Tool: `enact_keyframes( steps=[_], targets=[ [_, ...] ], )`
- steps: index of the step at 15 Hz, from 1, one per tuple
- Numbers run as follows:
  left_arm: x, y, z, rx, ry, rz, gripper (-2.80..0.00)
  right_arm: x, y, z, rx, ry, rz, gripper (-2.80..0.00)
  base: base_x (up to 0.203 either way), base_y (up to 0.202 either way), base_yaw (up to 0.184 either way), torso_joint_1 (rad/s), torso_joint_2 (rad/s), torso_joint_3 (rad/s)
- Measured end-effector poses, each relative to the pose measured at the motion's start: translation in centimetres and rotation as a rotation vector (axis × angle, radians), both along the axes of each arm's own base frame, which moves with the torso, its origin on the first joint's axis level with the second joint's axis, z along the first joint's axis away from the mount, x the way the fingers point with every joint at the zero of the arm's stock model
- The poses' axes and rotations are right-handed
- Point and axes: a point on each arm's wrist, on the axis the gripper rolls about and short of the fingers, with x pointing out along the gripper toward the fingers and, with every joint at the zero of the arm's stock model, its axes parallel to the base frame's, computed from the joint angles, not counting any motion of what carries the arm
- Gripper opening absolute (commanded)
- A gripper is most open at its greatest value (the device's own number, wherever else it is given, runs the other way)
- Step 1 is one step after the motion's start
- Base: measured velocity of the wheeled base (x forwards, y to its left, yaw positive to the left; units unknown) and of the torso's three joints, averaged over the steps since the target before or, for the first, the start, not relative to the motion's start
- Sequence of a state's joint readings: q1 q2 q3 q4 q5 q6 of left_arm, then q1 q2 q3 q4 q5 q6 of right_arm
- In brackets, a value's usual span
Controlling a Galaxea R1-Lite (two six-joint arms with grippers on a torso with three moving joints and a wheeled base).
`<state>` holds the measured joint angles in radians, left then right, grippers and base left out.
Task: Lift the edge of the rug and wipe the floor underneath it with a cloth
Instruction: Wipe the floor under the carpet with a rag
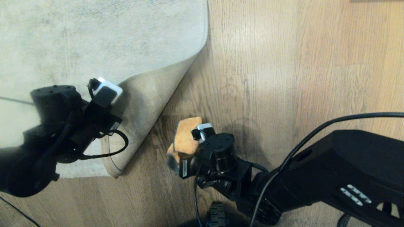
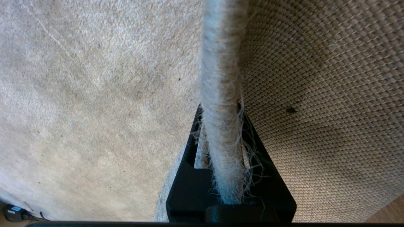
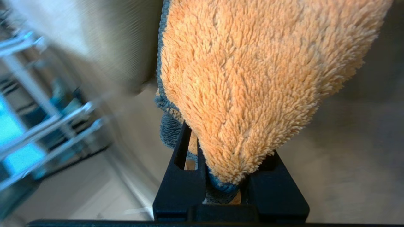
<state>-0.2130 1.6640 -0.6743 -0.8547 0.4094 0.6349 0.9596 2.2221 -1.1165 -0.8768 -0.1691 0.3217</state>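
The grey-beige rug (image 1: 94, 37) fills the far left of the head view. Its near corner, the rug edge (image 1: 151, 101), is folded up and back so the tan woven backing shows. My left gripper (image 2: 220, 110) is shut on the fuzzy rug edge (image 2: 221, 78), with pile on one side and backing (image 2: 315, 94) on the other. The left arm (image 1: 56, 126) hangs over the rug. To its right, my right gripper (image 1: 189, 151) is shut on the orange cloth (image 1: 186, 135) just above the brown wood floor (image 1: 268, 78), close to the lifted corner. Up close, the cloth (image 3: 252, 78) has a grey-blue hem.
A black cable (image 1: 315, 129) runs over the right arm's housing (image 1: 347, 170). Part of my base (image 1: 217, 217) shows at the near edge. A blurred metal rack (image 3: 47, 126) stands beyond the rug. A small black plug (image 2: 12, 212) lies by the rug's far border.
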Motion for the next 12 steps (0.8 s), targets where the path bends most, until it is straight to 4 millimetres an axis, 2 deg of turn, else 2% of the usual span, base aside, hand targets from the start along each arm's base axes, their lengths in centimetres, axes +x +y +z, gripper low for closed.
enact_keyframes(
  steps=[2,5,8,12],
  targets=[
    [-0.1,0.0,-0.1,-0.001,0.002,0.005,-2.8,-1.6,0.8,-0.8,-0.015,0.008,0.038,-2.8,0.0,0.0,0.0,0.0,0.0,0.0],
    [-0.2,0.1,-0.3,0.0,0.009,0.019,-2.8,-2.6,1.3,-2.6,-0.033,0.019,0.065,-2.8,0.0,0.0,0.0,0.0,0.0,0.0],
    [-0.4,0.1,-0.6,0.003,0.021,0.025,-2.8,-2.4,2.3,-4.3,-0.029,0.016,0.072,-2.8,0.0,0.0,0.0,0.0,0.0,0.0],
    [-0.4,-0.1,-0.8,0.008,0.027,0.039,-2.8,-1.0,4.8,-4.8,0.001,-0.002,0.075,-2.8,0.0,0.0,0.0,0.0,0.0,0.0]
  ],
)
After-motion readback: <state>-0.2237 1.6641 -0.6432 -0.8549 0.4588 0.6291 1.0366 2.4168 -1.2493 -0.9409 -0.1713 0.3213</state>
